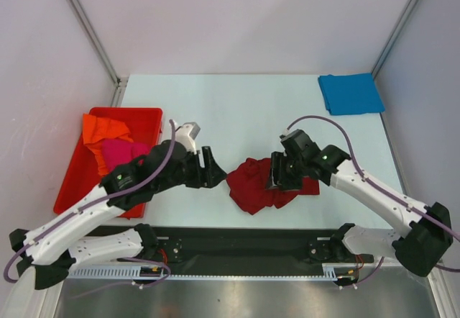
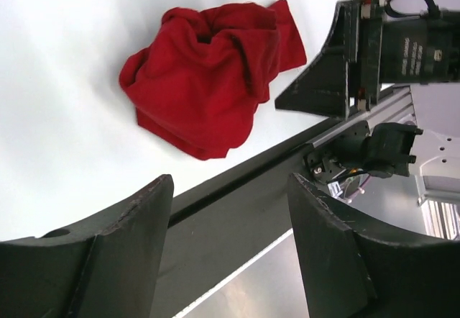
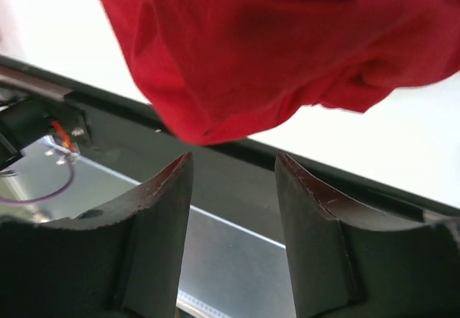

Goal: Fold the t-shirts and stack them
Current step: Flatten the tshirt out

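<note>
Dark red t-shirt lies crumpled between left gripper and right gripper.

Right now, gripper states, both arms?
Left gripper: open, empty.
Right gripper: open, empty, red shirt just ahead of it.

Dark red tee cut off at top (rt wrist view) — pink tee partly behind L arm

Bright, even overhead light with soft shadows. Both wrist views blow the table out to white. Near fingers dark, slightly soft. Top view sharp.
</note>
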Action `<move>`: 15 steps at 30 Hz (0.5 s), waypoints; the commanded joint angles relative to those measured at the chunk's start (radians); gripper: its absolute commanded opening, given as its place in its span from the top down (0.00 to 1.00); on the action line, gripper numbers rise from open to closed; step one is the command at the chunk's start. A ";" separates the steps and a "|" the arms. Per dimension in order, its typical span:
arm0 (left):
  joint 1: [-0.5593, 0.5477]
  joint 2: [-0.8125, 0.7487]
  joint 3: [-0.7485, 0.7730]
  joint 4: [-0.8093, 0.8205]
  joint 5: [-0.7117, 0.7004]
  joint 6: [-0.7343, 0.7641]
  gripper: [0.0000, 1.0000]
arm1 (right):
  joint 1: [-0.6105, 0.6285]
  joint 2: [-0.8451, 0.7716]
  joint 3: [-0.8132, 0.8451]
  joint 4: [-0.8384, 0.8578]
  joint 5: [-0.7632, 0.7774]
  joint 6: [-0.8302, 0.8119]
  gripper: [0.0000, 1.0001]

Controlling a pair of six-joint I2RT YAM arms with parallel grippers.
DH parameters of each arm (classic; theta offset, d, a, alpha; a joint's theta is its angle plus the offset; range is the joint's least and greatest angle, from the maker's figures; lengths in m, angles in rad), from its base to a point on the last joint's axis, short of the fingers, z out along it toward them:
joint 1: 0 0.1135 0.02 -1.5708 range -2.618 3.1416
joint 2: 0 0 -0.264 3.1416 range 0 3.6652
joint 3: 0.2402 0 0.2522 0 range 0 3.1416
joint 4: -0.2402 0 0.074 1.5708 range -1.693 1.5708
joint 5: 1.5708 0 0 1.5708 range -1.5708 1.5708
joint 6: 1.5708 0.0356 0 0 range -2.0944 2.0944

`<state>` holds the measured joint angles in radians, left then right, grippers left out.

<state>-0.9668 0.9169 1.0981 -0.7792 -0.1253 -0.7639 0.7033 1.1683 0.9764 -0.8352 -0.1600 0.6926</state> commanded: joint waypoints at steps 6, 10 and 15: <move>0.008 -0.177 -0.176 -0.020 -0.054 -0.133 0.31 | 0.013 0.128 0.103 0.064 0.070 -0.050 0.50; 0.011 -0.211 -0.191 -0.028 -0.065 -0.149 0.31 | 0.019 0.208 0.122 0.087 0.047 -0.059 0.52; 0.013 -0.236 -0.190 -0.038 -0.085 -0.147 0.30 | 0.030 0.237 0.139 0.073 0.043 -0.062 0.71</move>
<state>-0.9600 0.6987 0.9047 -0.8265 -0.1772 -0.8913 0.7235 1.3998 1.0630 -0.7715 -0.1207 0.6472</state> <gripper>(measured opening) 0.702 0.331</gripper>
